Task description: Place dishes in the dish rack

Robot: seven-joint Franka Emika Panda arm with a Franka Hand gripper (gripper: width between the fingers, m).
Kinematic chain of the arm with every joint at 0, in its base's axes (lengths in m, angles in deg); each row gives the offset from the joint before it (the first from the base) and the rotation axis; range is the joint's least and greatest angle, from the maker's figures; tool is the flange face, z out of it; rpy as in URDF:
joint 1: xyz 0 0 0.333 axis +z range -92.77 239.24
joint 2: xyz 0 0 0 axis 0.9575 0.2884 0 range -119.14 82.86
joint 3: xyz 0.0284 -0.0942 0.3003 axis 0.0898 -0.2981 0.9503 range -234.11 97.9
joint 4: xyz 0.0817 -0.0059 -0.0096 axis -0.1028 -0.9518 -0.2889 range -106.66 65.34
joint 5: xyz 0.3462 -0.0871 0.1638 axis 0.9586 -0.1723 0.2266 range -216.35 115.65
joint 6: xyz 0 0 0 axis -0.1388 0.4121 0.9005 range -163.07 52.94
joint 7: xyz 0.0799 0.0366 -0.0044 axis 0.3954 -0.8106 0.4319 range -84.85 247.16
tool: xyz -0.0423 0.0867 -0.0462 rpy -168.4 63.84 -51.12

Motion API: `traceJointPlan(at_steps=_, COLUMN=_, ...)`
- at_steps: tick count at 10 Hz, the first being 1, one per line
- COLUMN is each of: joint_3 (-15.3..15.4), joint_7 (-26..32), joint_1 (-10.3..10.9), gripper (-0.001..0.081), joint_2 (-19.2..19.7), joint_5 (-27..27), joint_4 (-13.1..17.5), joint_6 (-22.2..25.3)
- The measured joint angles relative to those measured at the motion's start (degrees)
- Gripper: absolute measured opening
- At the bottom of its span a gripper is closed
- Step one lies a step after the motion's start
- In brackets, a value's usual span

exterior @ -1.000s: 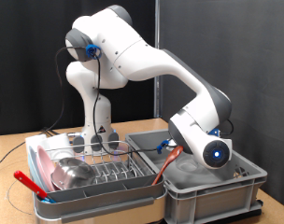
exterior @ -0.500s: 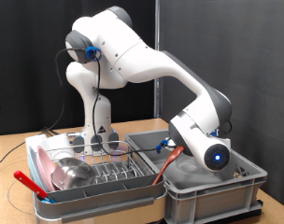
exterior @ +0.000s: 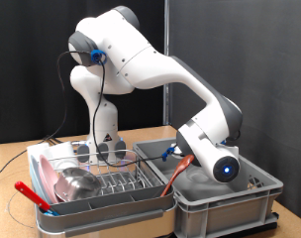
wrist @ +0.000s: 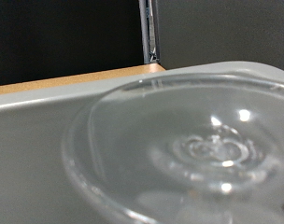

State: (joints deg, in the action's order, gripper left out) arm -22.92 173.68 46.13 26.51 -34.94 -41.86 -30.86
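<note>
The dish rack (exterior: 111, 210) stands at the exterior view's lower left, with a pink plate (exterior: 49, 177) and a steel bowl (exterior: 77, 183) in it. A thin red utensil (exterior: 176, 176) leans over the wall between the rack and the grey tub (exterior: 230, 203). My hand (exterior: 222, 165) reaches down into that tub, and its fingers are hidden there. The wrist view is filled by a clear glass (wrist: 179, 145) lying very close on the tub's grey floor. No fingers show in the wrist view.
A white cup sits at the rack's back left. A red object (exterior: 32, 193) lies along the rack's front left corner. A cable (exterior: 17, 164) runs over the wooden table at the left. Dark curtains close off the back.
My hand has sunk slightly lower into the grey tub and shifted a little toward the exterior view's left. The rack and its dishes have not moved.
</note>
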Motion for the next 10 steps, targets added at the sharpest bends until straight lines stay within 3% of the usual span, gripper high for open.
traceJointPlan(at_steps=10, joint_3=0.44, joint_7=-0.04, joint_1=-0.99, gripper=0.0803, joint_2=-0.16, joint_5=0.76, joint_4=-2.85, joint_6=-0.27)
